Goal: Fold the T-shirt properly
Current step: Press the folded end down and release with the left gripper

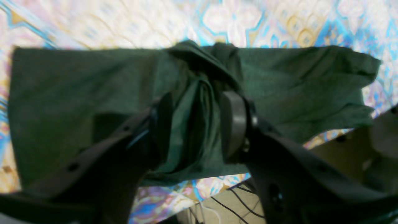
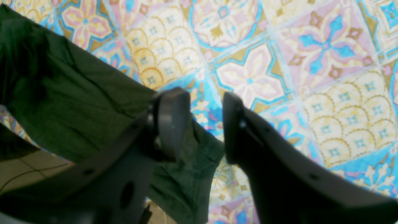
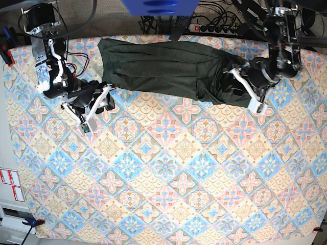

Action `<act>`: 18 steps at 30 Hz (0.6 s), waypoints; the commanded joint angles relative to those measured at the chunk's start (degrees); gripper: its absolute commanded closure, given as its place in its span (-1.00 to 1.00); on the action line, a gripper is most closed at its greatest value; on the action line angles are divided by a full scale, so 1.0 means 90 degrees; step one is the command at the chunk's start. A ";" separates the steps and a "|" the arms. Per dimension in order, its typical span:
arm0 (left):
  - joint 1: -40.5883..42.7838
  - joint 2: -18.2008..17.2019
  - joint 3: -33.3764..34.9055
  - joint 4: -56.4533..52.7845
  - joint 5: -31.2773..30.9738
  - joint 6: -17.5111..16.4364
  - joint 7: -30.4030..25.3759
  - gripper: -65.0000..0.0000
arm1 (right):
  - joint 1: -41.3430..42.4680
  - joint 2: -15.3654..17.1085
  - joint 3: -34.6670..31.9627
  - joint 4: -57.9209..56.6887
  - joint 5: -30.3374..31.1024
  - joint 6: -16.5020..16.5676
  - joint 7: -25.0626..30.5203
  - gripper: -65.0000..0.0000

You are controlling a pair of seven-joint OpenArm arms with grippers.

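The T-shirt (image 3: 163, 66), dark olive green, lies stretched in a long band across the far side of the table. Its right end is bunched into folds. My left gripper (image 3: 240, 84) sits over that bunched end. In the left wrist view the left gripper (image 1: 196, 127) is open, its fingers standing apart on either side of a loose ridge of the T-shirt (image 1: 77, 93). My right gripper (image 3: 106, 99) hovers just off the garment's near left corner. In the right wrist view the right gripper (image 2: 205, 124) is open with tablecloth and the T-shirt's edge in its gap, and the T-shirt (image 2: 77, 102) lies beside and under its left finger.
A tablecloth (image 3: 168, 168) with colourful tile patterns covers the table. A power strip and cables (image 3: 214, 28) run along the far edge, beside a blue object (image 3: 158, 6). A red clamp (image 3: 5, 53) sits at the left edge. Floor tiles (image 1: 224, 208) show past the table's edge.
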 commanded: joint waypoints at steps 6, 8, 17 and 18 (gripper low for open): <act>-0.0087 -0.0584 -0.0224 -0.0461 0.0049 -0.0005 -0.0095 0.23 | -0.0011 0.0080 0.0316 0.0117 0.0042 0.0008 0.0099 0.33; -0.0175 -0.0555 -0.0204 -0.0881 0.0137 -0.0005 -0.0114 0.23 | -0.0011 0.0080 0.0316 0.0117 0.0042 0.0008 0.0099 0.33; -0.0752 -0.0223 0.1291 -0.1447 0.0107 -0.0005 -0.0114 0.24 | -0.0011 0.0080 0.0336 0.0117 0.0042 0.0008 0.0099 0.33; -0.0752 -0.0155 0.1427 -0.1418 0.0107 -0.0005 -0.0114 0.24 | -0.0011 0.0080 0.0336 0.0117 0.0042 0.0008 0.0099 0.33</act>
